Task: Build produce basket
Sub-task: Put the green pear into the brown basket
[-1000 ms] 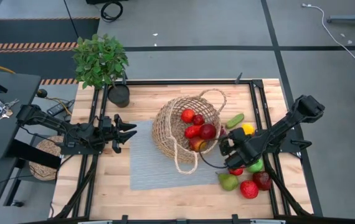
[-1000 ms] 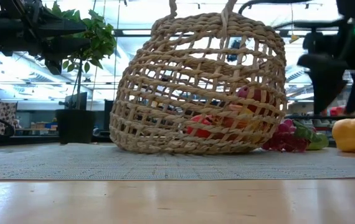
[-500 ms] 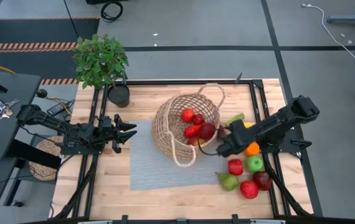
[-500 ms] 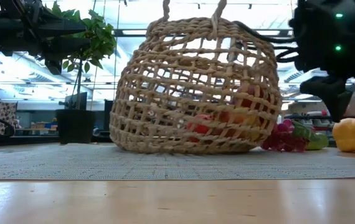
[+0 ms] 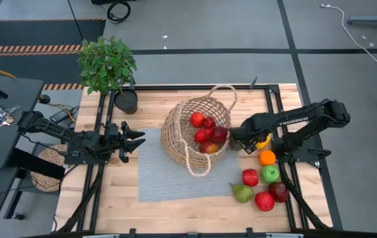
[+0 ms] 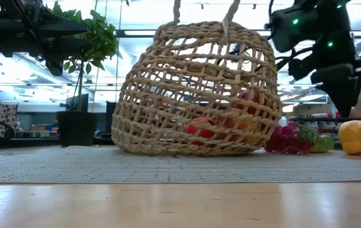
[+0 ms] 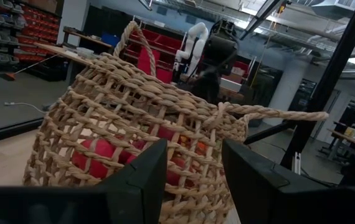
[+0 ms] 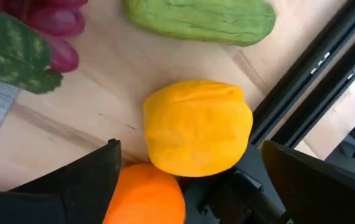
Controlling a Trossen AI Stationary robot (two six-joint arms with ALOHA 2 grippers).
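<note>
The tan wicker basket (image 5: 177,135) (image 6: 187,82) (image 7: 96,112) lies tipped on its side on a grey mat, its mouth toward the table's right, with red apples (image 5: 205,129) and other fruit inside. Purple grapes (image 8: 53,22), a cucumber (image 8: 199,18), a yellow pepper (image 8: 197,127) and an orange (image 8: 146,196) lie right of the mouth. My right gripper (image 5: 238,140) (image 6: 346,104) (image 8: 190,152) hangs open above the pepper, pointing down, one finger on either side, not touching. My left gripper (image 5: 134,140) (image 7: 193,177) hovers open left of the basket.
More fruit lies near the table's right near corner: a red apple (image 5: 250,177), a green apple (image 5: 270,174), a pear (image 5: 243,192) and two red ones (image 5: 271,197). A potted plant (image 5: 125,100) stands at the far left. Bare wood lies near the mat (image 5: 155,182).
My right gripper has swung from over the fruit pile toward the table's far edge, ending above the yellow pepper beside the basket's mouth. The orange, earlier covered by the arm, now shows. The basket has rocked slightly on the mat.
</note>
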